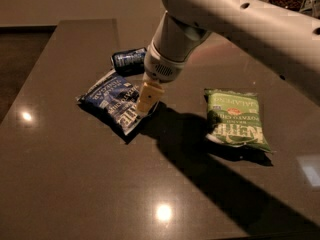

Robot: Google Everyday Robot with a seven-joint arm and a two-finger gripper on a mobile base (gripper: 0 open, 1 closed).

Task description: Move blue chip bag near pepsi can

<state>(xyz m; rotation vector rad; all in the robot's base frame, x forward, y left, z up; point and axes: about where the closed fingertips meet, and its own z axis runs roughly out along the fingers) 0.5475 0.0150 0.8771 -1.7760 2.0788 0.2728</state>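
1. The blue chip bag (109,100) lies flat and crinkled on the tabletop (75,184). It is dark blue with white lettering and is turned at a slant. My pincer (145,106) is down at its right edge.
2. The pepsi can (128,61) is small and dark blue. It lies on its side just behind the bag's far corner.

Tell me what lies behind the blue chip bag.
The pepsi can lies on its side right behind the blue chip bag. The arm hides one end of the can; the gripper sits over the bag's edge facing the green bag, covering that part.
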